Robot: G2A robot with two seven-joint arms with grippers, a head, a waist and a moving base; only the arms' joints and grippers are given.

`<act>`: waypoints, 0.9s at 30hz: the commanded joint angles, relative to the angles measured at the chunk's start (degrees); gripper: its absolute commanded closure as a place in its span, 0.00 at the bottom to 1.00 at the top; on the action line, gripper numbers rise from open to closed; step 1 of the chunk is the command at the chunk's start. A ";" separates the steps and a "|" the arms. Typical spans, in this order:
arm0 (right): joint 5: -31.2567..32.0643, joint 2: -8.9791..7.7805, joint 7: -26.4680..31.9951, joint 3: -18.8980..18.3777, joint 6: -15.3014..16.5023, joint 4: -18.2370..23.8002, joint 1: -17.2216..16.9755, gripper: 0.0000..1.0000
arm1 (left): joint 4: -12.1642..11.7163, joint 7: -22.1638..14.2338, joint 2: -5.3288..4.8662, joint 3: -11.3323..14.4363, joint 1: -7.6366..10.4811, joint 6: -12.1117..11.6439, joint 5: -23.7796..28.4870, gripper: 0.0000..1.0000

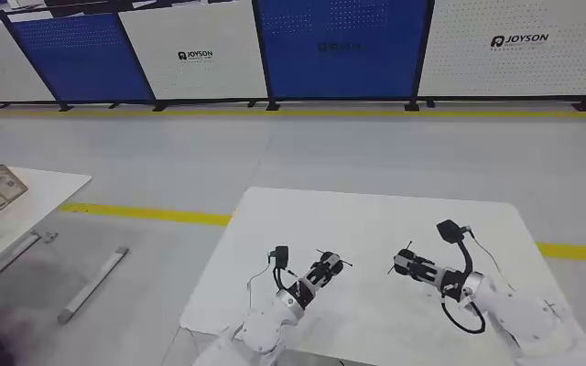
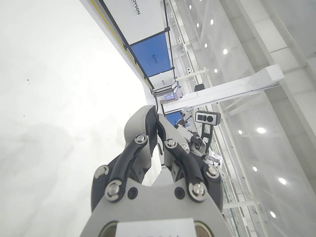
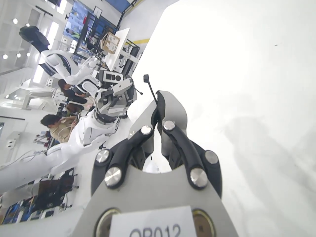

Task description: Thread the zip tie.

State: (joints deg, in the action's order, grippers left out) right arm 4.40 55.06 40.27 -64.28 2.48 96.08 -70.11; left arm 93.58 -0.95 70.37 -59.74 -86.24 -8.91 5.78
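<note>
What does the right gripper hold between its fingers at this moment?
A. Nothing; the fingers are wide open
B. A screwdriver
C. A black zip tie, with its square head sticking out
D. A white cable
C: in the right wrist view the right gripper is shut on a black zip tie, and the tie's square head sticks out past the fingertips.
</note>
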 commanded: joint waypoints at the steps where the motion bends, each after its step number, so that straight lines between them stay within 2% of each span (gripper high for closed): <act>1: 3.23 0.07 -5.59 -0.29 -1.89 1.66 -1.58 1.00 | 0.15 1.73 0.28 0.67 -0.05 0.16 0.34 1.00; 4: 6.05 0.22 -11.31 -0.26 -4.85 4.60 -4.33 1.00 | -0.05 4.93 0.75 1.67 0.33 0.34 0.12 1.00; 27: 6.05 0.22 -11.31 -0.26 -4.85 4.60 -4.33 1.00 | -0.20 5.41 0.86 1.95 0.49 0.46 0.09 1.00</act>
State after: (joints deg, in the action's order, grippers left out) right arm 10.45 55.29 28.97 -64.54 -2.36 100.68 -74.44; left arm 93.37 4.46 71.22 -57.79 -85.75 -8.46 5.87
